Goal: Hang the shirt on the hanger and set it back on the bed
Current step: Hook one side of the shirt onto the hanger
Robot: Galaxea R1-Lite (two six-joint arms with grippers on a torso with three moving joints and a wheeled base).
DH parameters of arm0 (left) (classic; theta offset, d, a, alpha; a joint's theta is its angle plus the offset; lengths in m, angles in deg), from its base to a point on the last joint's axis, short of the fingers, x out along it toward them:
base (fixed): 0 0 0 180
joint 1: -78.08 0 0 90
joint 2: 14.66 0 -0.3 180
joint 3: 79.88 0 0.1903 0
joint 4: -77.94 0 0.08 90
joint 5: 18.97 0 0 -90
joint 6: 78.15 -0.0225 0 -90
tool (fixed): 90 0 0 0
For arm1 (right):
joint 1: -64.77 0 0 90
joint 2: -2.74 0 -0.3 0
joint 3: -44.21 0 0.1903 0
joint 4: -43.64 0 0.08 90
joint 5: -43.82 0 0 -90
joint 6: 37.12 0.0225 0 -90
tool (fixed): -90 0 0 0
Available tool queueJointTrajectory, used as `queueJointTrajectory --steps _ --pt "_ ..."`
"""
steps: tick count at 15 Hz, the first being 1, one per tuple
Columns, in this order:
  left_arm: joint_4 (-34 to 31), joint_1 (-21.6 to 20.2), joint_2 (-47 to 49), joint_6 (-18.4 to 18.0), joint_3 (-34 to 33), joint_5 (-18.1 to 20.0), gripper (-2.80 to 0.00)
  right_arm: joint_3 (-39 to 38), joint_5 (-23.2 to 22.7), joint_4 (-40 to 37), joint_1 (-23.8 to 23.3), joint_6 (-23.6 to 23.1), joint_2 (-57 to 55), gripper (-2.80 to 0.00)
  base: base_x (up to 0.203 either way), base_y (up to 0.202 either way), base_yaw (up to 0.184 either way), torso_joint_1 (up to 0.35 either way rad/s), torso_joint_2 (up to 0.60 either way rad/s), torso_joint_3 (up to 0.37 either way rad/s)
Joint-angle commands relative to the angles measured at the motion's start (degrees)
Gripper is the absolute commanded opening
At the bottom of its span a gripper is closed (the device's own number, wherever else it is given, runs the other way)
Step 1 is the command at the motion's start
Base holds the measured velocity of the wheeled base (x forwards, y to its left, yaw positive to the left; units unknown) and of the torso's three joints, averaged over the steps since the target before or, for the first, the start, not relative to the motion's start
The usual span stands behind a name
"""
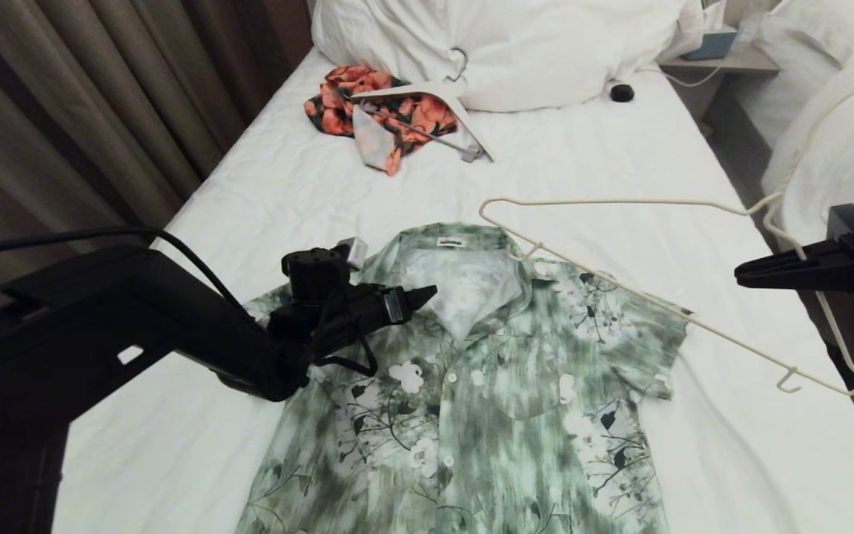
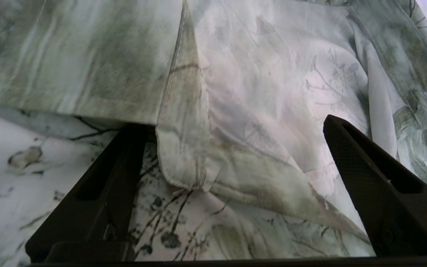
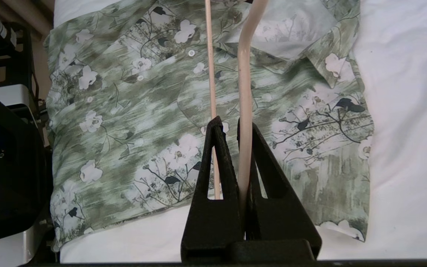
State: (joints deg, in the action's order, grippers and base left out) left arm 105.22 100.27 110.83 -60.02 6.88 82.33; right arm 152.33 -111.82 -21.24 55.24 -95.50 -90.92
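One shirt [image 1: 471,386] under left gripper [image 1: 427,295] | hanger [image 1: 664,297] in right gripper [image 1: 749,276]

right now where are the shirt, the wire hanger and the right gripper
shirt [image 1: 501,386], head view, chest panel
wire hanger [image 1: 620,202], head view, long straight bar
right gripper [image 3: 240,128], right wrist view, fingertips clamped on the hanger

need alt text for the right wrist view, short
The right pincer is shut on a cream wire hanger, held above a green and white floral shirt. The shirt lies flat and buttoned on a white bed.
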Motion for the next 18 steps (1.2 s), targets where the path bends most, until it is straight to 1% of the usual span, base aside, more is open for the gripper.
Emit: queueJointTrajectory --steps 1,4,5,9,13,16,18 --pt "0.24 0.05 0.74 0.15 0.99 0.04 0.0 0.15 -0.36 -0.24 0.3 -0.33 -0.47 -2.8 0.0 0.0 0.0 0.0 0.0 0.0" --pt "0.58 0.05 1.9 0.15 1.96 -0.04 0.0 0.15 -0.36 -0.24 0.39 -0.33 -0.56 -2.8 0.0 0.0 0.0 0.0 0.0 0.0" --pt "0.59 0.05 1.95 0.15 2.15 -0.05 -2.8 0.15 -0.36 -0.24 0.39 -0.33 -0.56 -2.8 0.0 0.0 0.0 0.0 0.0 0.0" --pt "0.71 0.05 1.3 0.07 2.62 -0.26 -2.8 0.15 -0.36 -0.24 0.31 -0.33 -0.56 -2.8 0.0 0.0 0.0 0.0 0.0 0.0" --pt "0.18 -0.47 -2.87 0.4 3.61 -0.85 -2.8 0.46 -0.36 -0.24 0.22 -0.28 -1.1 -2.8 0.0 0.0 0.0 0.0 0.0 0.0" --pt "-0.54 -0.31 -6.78 1.1 1.3 -0.99 -2.8 0.81 -0.36 -0.33 0.22 -0.15 -1.35 -2.8 0.0 0.0 0.0 0.0 0.0 0.0" --pt "-2.35 -0.23 -10.94 1.87 -0.72 -1.06 -2.8 0.86 -0.36 -0.33 0.4 -0.15 -1.6 -2.8 0.0 0.0 0.0 0.0 0.0 0.0"
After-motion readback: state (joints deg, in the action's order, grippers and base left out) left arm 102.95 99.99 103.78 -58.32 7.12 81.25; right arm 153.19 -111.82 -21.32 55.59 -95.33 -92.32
